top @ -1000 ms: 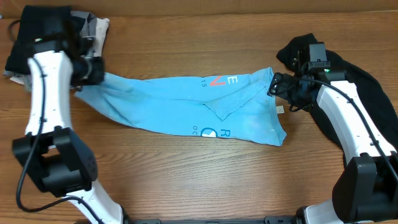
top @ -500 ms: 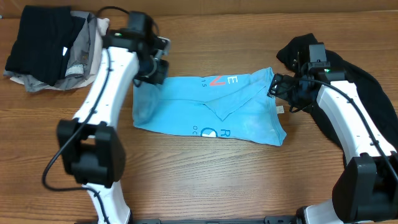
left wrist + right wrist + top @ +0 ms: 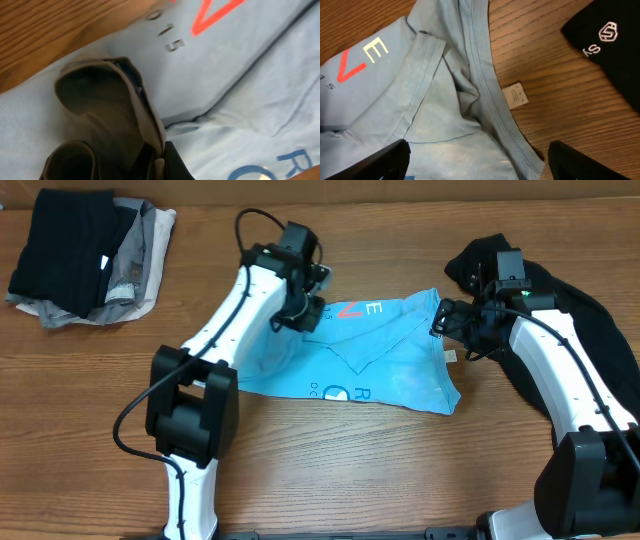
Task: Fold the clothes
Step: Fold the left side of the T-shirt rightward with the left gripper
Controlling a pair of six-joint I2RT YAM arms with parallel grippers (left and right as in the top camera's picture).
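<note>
The light-blue T-shirt (image 3: 392,368) with red and white lettering lies across the middle of the table. My left gripper (image 3: 298,312) is shut on a fold of its left end and holds it over the shirt's upper left part. In the left wrist view the gripper (image 3: 159,164) pinches a bunched fold of the shirt (image 3: 240,75). My right gripper (image 3: 441,320) is open at the shirt's right end. In the right wrist view it (image 3: 485,165) hangs wide open over the ribbed collar (image 3: 487,85). A black garment (image 3: 565,295) with a white logo (image 3: 608,32) lies under the right arm.
A pile of black and grey clothes (image 3: 85,255) lies at the back left corner. A small white label (image 3: 515,95) lies on the wood beside the collar. Bare wood shows in front of the shirt and to its left.
My left gripper has carried the shirt's left end from the far left to the right, over the shirt, which now lies shorter. The right arm has not moved.
</note>
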